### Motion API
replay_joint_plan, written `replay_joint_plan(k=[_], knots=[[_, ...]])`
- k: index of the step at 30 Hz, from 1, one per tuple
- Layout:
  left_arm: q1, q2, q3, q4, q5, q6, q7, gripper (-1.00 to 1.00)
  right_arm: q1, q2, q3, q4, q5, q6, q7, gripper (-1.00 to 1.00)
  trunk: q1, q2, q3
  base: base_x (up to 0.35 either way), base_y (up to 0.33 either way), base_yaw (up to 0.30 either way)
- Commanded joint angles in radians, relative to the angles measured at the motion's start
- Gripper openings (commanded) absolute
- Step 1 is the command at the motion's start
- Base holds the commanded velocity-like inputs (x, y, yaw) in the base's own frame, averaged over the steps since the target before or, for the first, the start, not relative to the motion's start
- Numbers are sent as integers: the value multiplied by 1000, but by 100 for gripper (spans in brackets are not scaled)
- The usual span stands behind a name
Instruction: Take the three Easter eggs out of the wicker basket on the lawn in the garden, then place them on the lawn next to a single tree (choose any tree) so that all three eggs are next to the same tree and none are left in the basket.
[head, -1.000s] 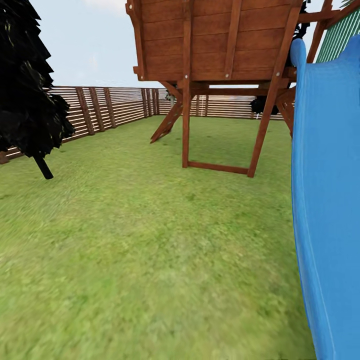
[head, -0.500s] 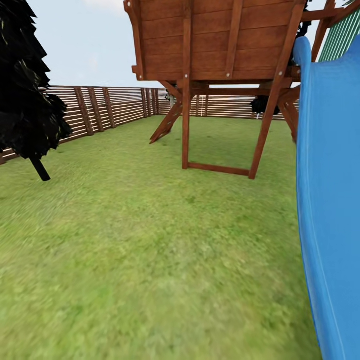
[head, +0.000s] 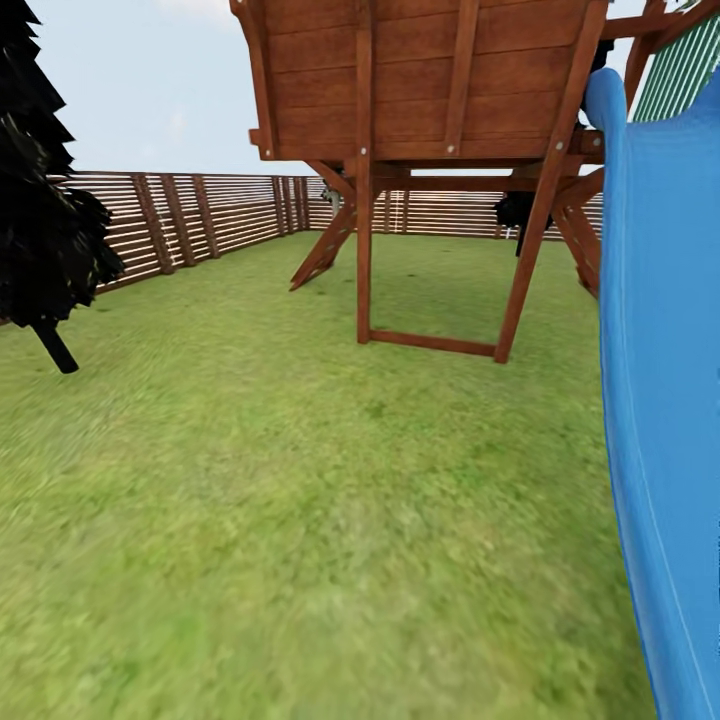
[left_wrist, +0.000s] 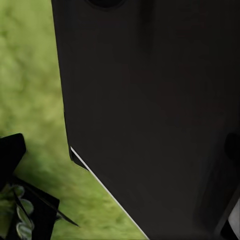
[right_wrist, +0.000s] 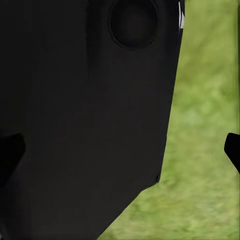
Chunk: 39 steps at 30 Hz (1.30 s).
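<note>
Flat, even daylight with hardly any cast shadows; the near lawn (head: 300, 560) looks smeared, both wrist views soft.

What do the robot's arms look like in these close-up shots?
Little of them shows. Each wrist view has a big, flat, matte black body panel with straight, angled edges against the lawn; the one in the right wrist view has a round recess near one end. Smaller black parts sit at the picture edges.

Mottled green lawn (head: 300, 500), blue slide (head: 660, 400), reddish-brown play tower (head: 420, 80), brown slatted fence (head: 200, 215).
</note>
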Motion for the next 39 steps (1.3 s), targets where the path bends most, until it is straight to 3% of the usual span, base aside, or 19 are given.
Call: replay_joint_plan(k=[1,17,22,28,39], knots=[[0,0,1,0,1,-1,0,100,0,0,2,0,3,-1,0,100,1,0,-1,323,0,-212],[0,0,1,0,1,-2,0,100,0,-5,2,-1,2,-6,2,100,1,0,-1,323,0,-75],[0,0,1,0,1,-2,0,100,-1,-3,0,0,0,-84,0,100,1,0,-1,323,0,0],[0,0,1,0,1,-2,0,100,-1,-3,0,1,0,-103,0,100,1,0,-1,323,0,-15],[0,0,1,0,1,-1,0,100,-1,-2,1,1,1,-105,0,100,1,0,-1,323,17,-218]])
